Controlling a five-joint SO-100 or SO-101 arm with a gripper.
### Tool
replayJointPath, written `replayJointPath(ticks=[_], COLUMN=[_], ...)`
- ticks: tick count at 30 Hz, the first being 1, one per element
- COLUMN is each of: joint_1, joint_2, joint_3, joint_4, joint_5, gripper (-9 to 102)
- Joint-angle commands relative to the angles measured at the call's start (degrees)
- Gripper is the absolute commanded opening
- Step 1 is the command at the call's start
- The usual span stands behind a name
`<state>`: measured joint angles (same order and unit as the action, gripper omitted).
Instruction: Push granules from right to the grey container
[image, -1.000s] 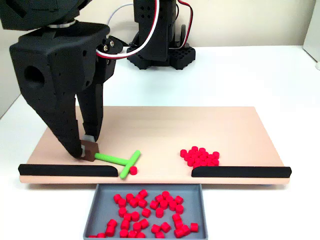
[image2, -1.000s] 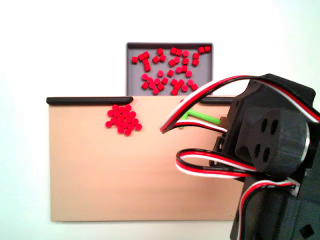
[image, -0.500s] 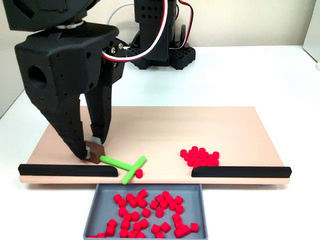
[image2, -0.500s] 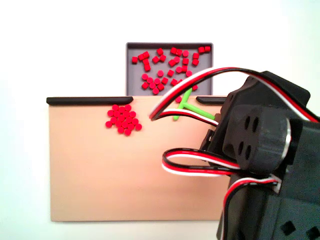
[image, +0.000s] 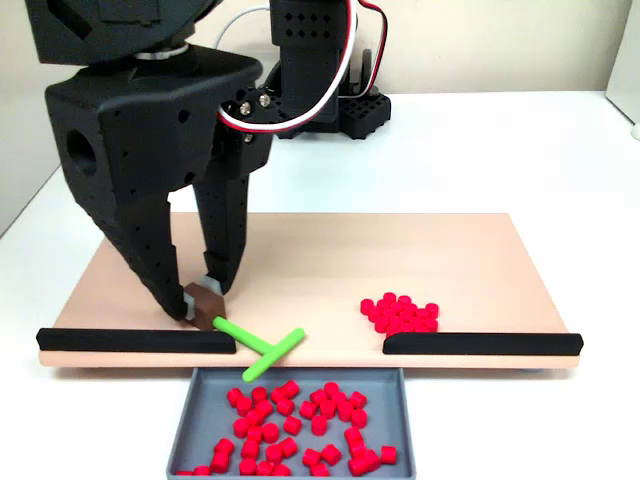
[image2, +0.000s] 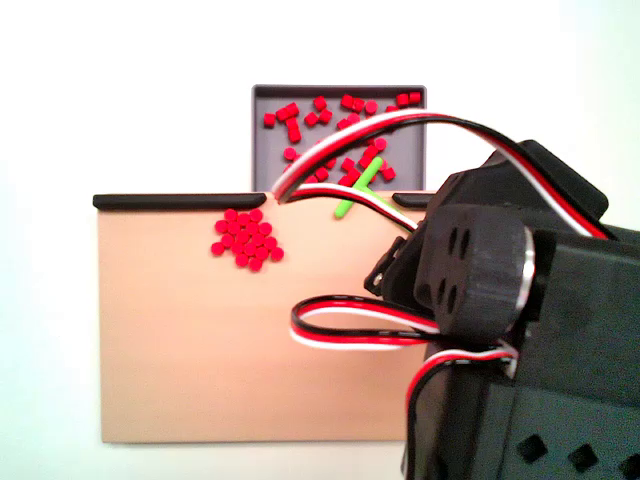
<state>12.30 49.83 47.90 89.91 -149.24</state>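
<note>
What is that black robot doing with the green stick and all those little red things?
The gripper is pinching the brown end of a green T-shaped stick, and the stick's crossbar reaches over the board's edge, above the grey tray. Lots of red granules already lie in the tray. A pile of red granules waits on the tan board, behind one black rail.

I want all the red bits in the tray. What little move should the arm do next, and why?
Probably swing the green stick across behind the red pile. Its crossbar end sits at the tray edge in the gap between the black rails, with no loose bits left in front of it, while the pile waits on the board.
</note>
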Motion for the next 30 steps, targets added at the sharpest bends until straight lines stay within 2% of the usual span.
replayJointPath(ticks=[1,9,13,17,23,30], joint_1=[-0.88,-5.54,-9.49,-11.6,-12.04,-9.23], joint_2=[5.01,16.35,23.12,33.22,50.1,58.54], joint_3=[-0.97,1.76,5.54,16.96,38.58,51.86], joint_4=[0.09,0.79,0.79,0.18,0.18,0.0], joint_5=[5.98,21.71,34.89,48.43,50.89,51.68], gripper=[0,0,0,0,2,0])
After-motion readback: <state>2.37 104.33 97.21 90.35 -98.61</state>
